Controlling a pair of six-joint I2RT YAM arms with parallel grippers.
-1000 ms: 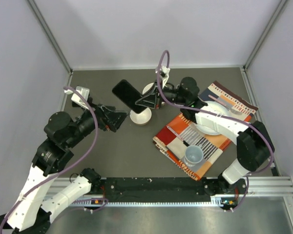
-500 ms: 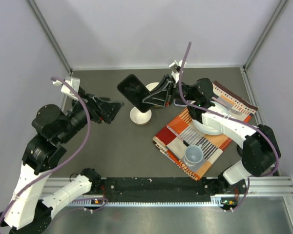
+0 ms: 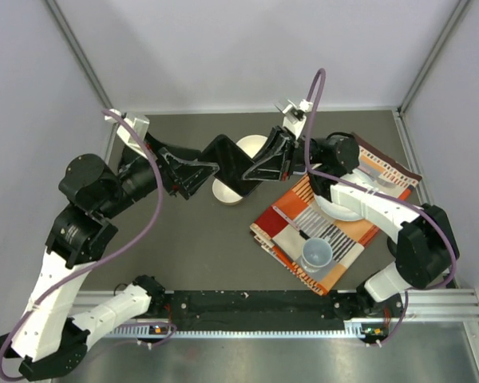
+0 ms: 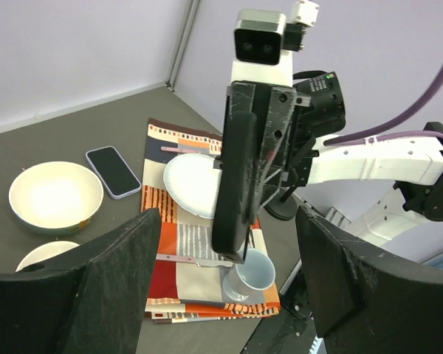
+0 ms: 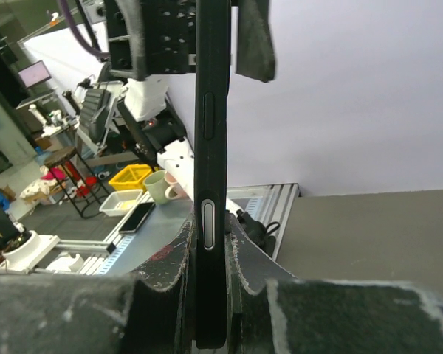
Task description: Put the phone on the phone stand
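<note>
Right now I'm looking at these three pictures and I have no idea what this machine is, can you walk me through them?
These are two robot arms bolted to a table edge. One picture looks down from above: left arm, right arm. The other two come from a camera on each wrist. The right fingers are shut on a black phone, holding it edge-on in the air. The left fingers are spread open, facing it. On the table lie a bowl, another bowl, a striped cloth with a plate and a cup, and a second phone. I can't make out a phone stand.
</note>
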